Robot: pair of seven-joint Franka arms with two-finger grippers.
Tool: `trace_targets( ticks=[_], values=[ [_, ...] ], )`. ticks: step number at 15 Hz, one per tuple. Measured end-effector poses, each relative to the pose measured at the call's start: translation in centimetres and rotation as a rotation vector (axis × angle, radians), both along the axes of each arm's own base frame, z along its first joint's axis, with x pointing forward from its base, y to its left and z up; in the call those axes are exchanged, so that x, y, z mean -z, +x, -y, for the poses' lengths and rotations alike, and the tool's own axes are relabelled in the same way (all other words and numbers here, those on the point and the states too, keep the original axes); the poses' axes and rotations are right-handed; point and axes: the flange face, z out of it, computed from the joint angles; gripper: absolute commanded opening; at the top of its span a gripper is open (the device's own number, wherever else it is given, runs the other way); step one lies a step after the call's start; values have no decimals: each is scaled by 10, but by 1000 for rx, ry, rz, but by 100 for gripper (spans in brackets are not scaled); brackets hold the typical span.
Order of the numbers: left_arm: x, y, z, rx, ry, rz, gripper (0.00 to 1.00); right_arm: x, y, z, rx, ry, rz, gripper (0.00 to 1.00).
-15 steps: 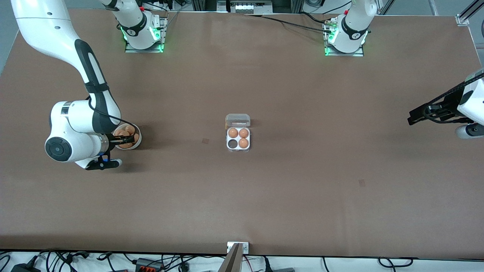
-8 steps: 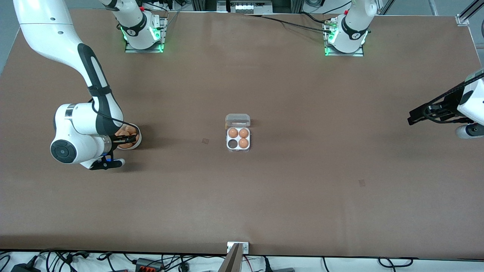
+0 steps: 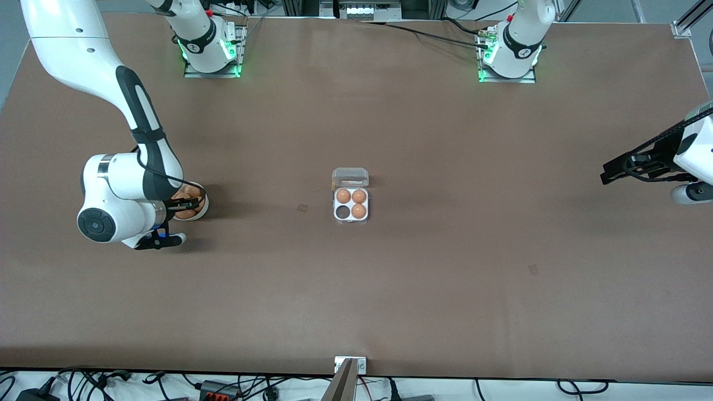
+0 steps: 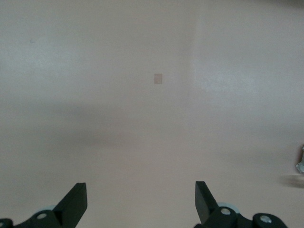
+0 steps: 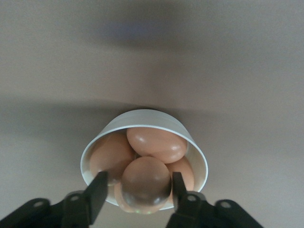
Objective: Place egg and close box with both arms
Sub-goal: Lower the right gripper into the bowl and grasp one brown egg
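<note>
Front view: the egg carton [image 3: 351, 196] sits mid-surface, its clear lid [image 3: 350, 177] hinged open at the carton's 12 o'clock edge. Three brown eggs fill the cells; the cell at 7 o'clock [image 3: 341, 212] is empty. At the right arm's end of the surface stands a white bowl of eggs [image 3: 191, 201], roughly at 9 o'clock from the carton and well apart from it. The right gripper [image 3: 186, 208] is down in the bowl, the arm folded low with its wrist at the bowl's 8 o'clock side. The left gripper [image 3: 607, 174] hangs over the bare surface at the left arm's end, waiting.

Left wrist view: the fingers [image 4: 76, 203] are spread wide with nothing between them, over plain brown surface [image 4: 152, 118].

Right wrist view: the fingers [image 5: 98, 192] straddle the topmost egg [image 5: 145, 184] in the bowl, one on each flank, close against the shell or very nearly so; whether they are pressing I cannot tell. At least four more eggs lie under and around it.

Judgement: an egg is light, rigid, smooth and brittle, so it wants a gentle squeeze across its widest girth, where these fingers already sit; too much force cracks it, too little lets it slip on the curved shell. The neighbours may roll as it lifts. The carton is thin, springy plastic and light, likely to skid when the lid is pushed, unless one arm steadies it.
</note>
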Motion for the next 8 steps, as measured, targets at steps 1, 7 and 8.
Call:
trace_targets(
  ticks=[1,7,8],
  values=[
    [0,0,0,0,0,0,100,-2,1,0,0,0,2,31],
    [0,0,0,0,0,0,100,-1,1,0,-4,2,1,17],
    [0,0,0,0,0,0,100,-1,1,0,-11,5,0,17]
  ],
)
